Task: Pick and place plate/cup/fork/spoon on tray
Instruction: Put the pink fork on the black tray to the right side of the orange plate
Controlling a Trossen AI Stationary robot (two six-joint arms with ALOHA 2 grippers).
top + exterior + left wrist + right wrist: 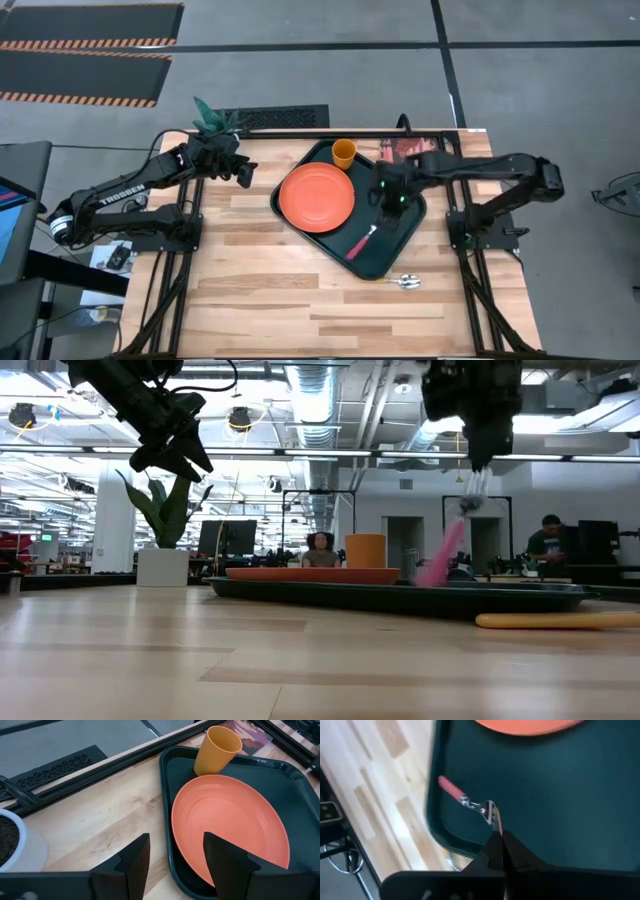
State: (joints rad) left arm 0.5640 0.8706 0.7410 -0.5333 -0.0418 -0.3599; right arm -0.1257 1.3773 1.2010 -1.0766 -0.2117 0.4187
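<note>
The dark tray (400, 232) lies at the table's middle right. The orange-red plate (316, 196) lies in its left half, and the orange-yellow cup (343, 153) stands upright in its far corner. My right gripper (382, 218) is over the tray's right half, shut on the pink-handled fork (360, 243). The spoon (405, 282) lies on the wood just outside the tray's near rim; its yellow handle (555, 621) shows in the low view. My left gripper (243, 172) is open and empty, raised above the table left of the tray. My right gripper pinches the fork's metal tine end (489, 811) between its two shut fingertips, coming from above and pointing down. The fork slants down from the fingers (470, 495). Its pink handle (438, 565) points toward the tray's near edge, its free end low at the tray floor.
A reddish picture book (408, 148) lies partly under the tray's far right corner. A potted plant (215, 120) stands at the far edge behind my left gripper. Bare wood fills the table's left and near parts. People sit in the room beyond.
</note>
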